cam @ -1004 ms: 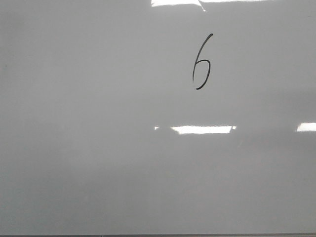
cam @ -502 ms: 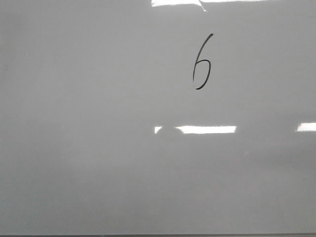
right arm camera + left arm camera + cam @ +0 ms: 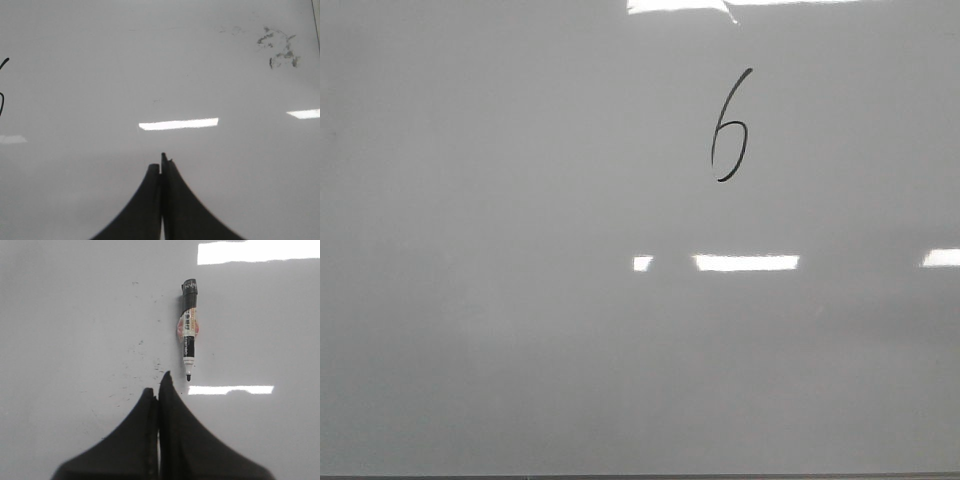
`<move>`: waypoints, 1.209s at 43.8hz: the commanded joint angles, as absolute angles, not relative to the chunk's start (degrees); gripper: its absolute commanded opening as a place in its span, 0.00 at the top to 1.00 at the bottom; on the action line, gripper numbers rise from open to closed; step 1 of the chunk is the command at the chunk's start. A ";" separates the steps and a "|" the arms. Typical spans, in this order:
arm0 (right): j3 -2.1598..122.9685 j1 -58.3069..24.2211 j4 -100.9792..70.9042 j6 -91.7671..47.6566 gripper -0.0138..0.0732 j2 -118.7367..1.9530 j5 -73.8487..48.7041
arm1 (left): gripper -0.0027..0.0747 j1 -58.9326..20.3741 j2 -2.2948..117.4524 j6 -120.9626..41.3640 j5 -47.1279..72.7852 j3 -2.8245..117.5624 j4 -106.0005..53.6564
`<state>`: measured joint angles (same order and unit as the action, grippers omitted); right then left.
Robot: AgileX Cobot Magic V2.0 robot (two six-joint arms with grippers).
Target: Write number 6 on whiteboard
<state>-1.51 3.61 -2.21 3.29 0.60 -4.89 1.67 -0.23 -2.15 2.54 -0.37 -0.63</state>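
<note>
A thin slanted black number 6 is drawn on the upper middle-right of the whiteboard. A part of its stroke shows at the edge of the right wrist view. A black and white marker lies uncapped on the whiteboard, just beyond my left gripper, which is shut and empty, with the marker's tip beside the fingertips. My right gripper is shut and empty over bare board. No gripper shows in the front view.
Bright rectangular light reflections lie on the board. Black ink smudges sit near the board's edge in the right wrist view. Small ink specks lie near the marker. The board's dark bottom edge runs along the front.
The light reflection in the middle of the board has shifted a little to the right and its small left patch has grown wider. The 6 has not changed.
</note>
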 commanded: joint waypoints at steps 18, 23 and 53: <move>-1.26 -0.47 -1.65 2.62 0.92 1.73 0.42 | 0.99 1.72 -1.05 -1.43 -2.27 -0.52 -1.12; -1.26 -0.40 -1.65 2.62 0.92 1.73 0.42 | 0.99 1.72 -1.05 -1.43 -2.27 -0.52 -1.12; -1.26 -0.40 -1.65 2.62 0.92 1.67 0.67 | 0.99 1.72 -1.05 -1.43 -2.27 -0.52 -1.12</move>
<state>-1.51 -0.32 -2.21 3.29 0.60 -4.47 1.67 -0.23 -2.15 2.54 -0.37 -0.63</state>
